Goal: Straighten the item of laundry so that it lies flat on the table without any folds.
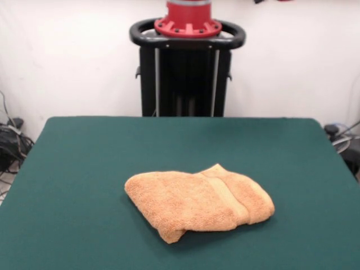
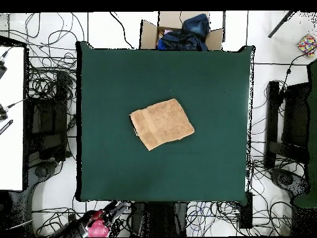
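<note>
Nearest the front camera lies the orange-tan terry towel [image 1: 198, 203], resting on the dark green surface [image 1: 73, 180] a little toward the camera's side of the middle. It is folded over on itself into a thick, compact pad with more than one layer: the near edge is rounded and doubled, and a corner at the lower left of the pad hangs slightly proud, casting a small shadow on the felt. A woven band runs as a diagonal stripe across the right part of the top layer, and a small peak of cloth rises at the far edge where that band meets the fold. The pile looks soft and nubbly, with no flat, single-layer area showing.

From overhead the towel [image 2: 161, 123] reads as a rough rectangle turned at an angle to the edges of the surface [image 2: 111, 74], sitting close to its centre, with the band along its left short end and bare green felt all around it.

Beyond the far edge stands the black pedestal [image 1: 185, 73] with the red base of the arm [image 1: 188, 17] on top. Overhead, a red and black part of the arm [image 2: 96, 224] shows off the surface near the bottom left; whether the jaws are apart or together I cannot tell. A cardboard box [image 2: 179, 34] with dark cloth sits past the opposite edge, and cables cover the floor.
</note>
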Controlling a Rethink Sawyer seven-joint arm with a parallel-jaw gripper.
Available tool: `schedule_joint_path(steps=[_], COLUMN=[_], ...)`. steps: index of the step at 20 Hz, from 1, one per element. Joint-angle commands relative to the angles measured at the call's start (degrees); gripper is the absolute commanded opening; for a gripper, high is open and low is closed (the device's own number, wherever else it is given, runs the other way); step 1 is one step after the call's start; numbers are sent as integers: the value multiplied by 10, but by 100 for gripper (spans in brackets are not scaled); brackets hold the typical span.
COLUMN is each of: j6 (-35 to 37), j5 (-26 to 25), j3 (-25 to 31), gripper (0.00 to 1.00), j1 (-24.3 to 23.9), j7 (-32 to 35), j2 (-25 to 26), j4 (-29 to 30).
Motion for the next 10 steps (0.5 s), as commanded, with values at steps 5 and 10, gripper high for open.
schedule_joint_path(steps=[5,10], j6=[70,86], j5=[60,76], j3=[99,105], gripper=[100,100], j1=[-25,-32], j7=[106,123], j2=[60,89], j4=[-152,-178])
